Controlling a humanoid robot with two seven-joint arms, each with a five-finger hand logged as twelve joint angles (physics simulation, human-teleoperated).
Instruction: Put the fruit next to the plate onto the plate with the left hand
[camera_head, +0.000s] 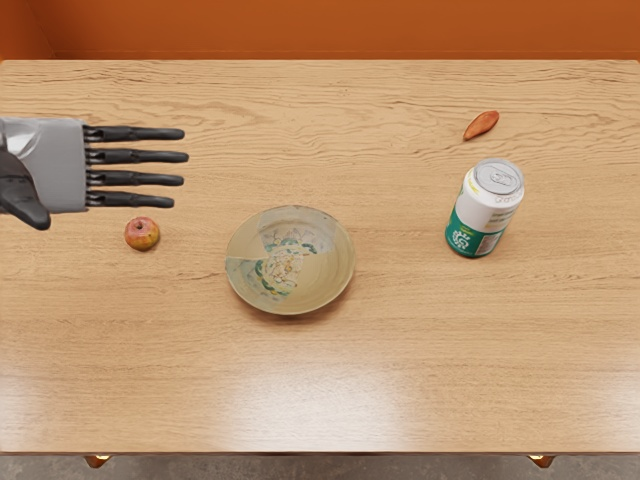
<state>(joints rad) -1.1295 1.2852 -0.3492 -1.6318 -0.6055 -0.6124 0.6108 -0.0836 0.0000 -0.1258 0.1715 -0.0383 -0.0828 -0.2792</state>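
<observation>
we see a pale wooden table (320, 400), and on it, nearest to us, a round shallow ceramic plate (336, 242), greenish beige with a faded painted pattern. to the plate's left and a little farther back, apart from its rim, a small round red-and-yellow fruit (142, 233) rests on the wood. to the plate's right, well apart, stands an upright green-and-white metal can (484, 210). farther back on the plate's left, just behind the fruit, is our grey left hand (60, 165), its dark fingers stretched straight toward the plate's side, holding nothing. farthest off, beyond the plate and to its right, lies a small orange-red tapered piece (481, 124).
</observation>
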